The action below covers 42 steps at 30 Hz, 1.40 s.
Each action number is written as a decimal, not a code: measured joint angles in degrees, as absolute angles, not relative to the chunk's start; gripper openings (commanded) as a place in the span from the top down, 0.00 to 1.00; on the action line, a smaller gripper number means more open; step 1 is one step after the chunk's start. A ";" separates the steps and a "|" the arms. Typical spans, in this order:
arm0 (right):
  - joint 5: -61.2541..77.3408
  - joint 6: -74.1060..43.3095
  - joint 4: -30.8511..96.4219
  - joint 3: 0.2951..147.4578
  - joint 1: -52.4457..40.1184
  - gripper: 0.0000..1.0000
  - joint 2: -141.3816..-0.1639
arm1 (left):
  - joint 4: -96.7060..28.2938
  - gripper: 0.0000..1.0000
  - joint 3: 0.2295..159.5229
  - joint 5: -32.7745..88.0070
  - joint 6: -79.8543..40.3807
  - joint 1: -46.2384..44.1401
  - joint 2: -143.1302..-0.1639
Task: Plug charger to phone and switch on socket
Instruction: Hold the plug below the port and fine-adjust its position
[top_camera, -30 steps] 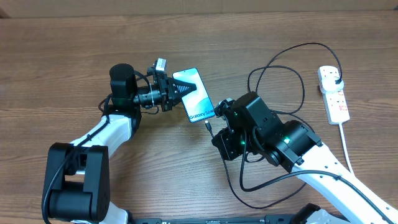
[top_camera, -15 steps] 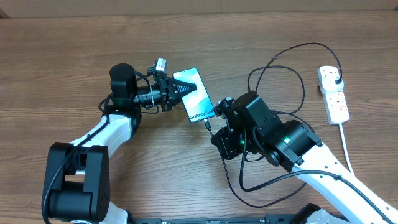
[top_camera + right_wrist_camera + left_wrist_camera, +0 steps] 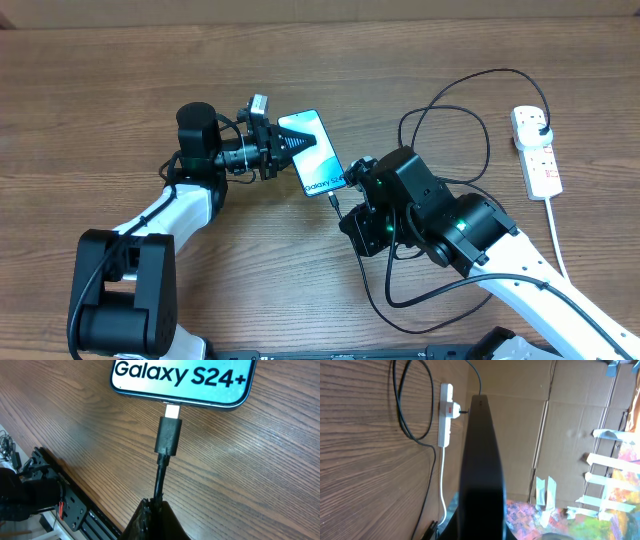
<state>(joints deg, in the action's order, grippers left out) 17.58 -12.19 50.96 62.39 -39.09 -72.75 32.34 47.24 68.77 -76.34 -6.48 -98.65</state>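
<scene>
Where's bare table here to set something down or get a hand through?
Free: the far-left corner beyond the left arm; the near middle, between it and the right arm; the far edge above the phone. Crowded: the centre, where the left gripper, right gripper and charger meet, and the cable loops running to the socket.

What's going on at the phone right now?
The right gripper pinches the charger cable just behind its connector. The connector's metal tip is at the port of the phone, with part of the tip showing, so it does not look fully seated. The left gripper lies over the phone's other end; whether it clamps is unclear. The charger's far end is plugged into the socket, and neither arm is near its switches.
</scene>
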 measured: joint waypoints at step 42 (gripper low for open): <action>17.82 -12.16 50.17 62.39 -39.11 0.96 -72.75 | 32.34 0.96 47.24 68.16 -76.05 -6.76 -98.65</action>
<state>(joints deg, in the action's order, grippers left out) 17.82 -12.16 50.17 62.39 -39.11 -72.75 32.34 47.24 68.16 -76.05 -6.76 -98.65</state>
